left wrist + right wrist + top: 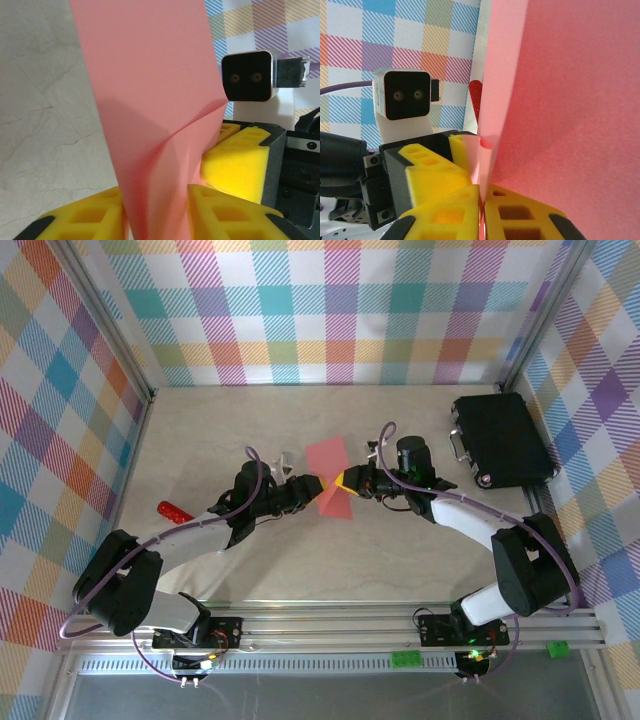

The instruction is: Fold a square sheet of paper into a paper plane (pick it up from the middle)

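The pink sheet of paper [328,458] sits mid-bench between the two arms. Its long axis runs from near the arm bases toward the back wall, slanted a little. The two hands meet it from opposite sides at its middle, crosswise to that axis. Neither arm is nearer, as the left hand [314,484] comes in from the left edge and the right hand [346,481] from the right, tips almost touching. In the right wrist view the right hand [481,210] is clenched on the sheet [570,100], with the paper's edge running down into the thin slit between its yellow fingers [445,215]. In the left wrist view the sheet [150,75] drops between the left hand's [156,222] fingers [85,217] and buckles into a soft ridge there. I cannot tell whether that hand is pressing the paper or only flanking it. The sheet looks raised at the middle, and whether its ends rest on the bench [220,430] is unclear. Any crease probably has to follow the long axis, so the opposed hands matter most. A closed black case [500,440] lies well apart to the right with its contents hidden. A small red thing [174,511] lies well apart to the left.
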